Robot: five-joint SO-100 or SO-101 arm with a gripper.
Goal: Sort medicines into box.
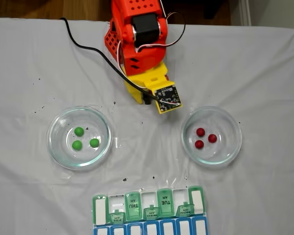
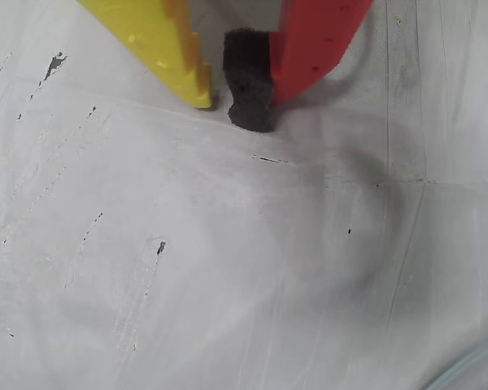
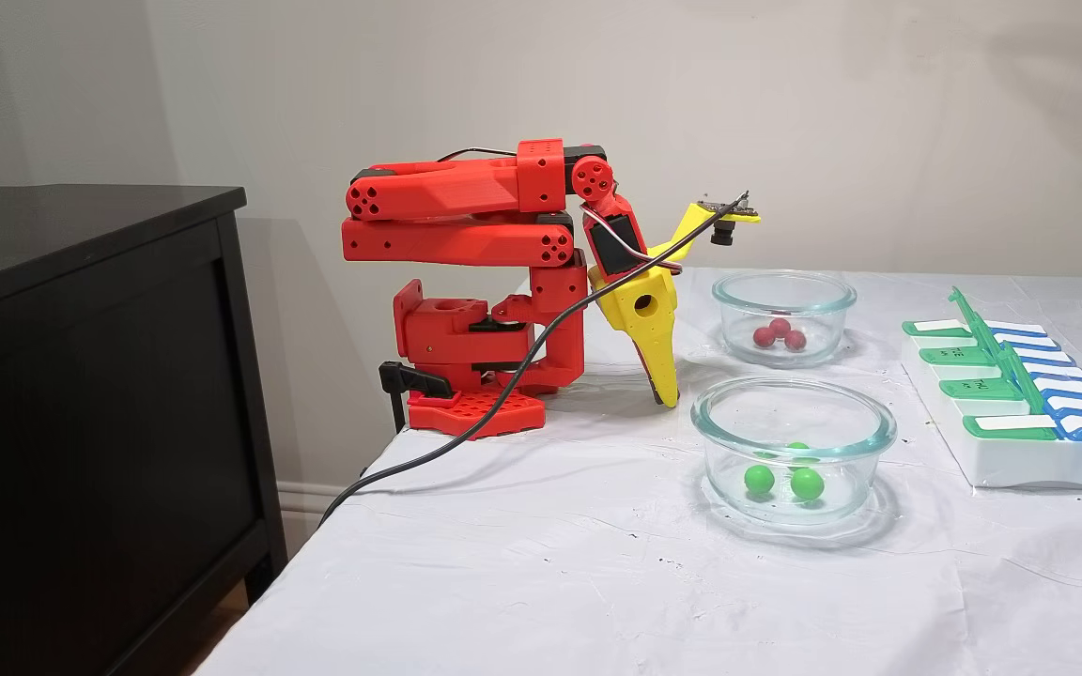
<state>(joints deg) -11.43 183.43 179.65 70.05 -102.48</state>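
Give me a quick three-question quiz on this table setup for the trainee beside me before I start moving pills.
1. True or false: all three bright green round balls lie in one clear round glass dish.
2. How many dark red round balls lie in the other clear glass dish?
3. Multiple choice: in both fixed views the red and yellow end effector is A) inside a dish, B) tip-down at the white table cover between arm base and dishes, C) over the flat green-lidded pill organiser.

Key: 1 true; 2 three; 3 B.
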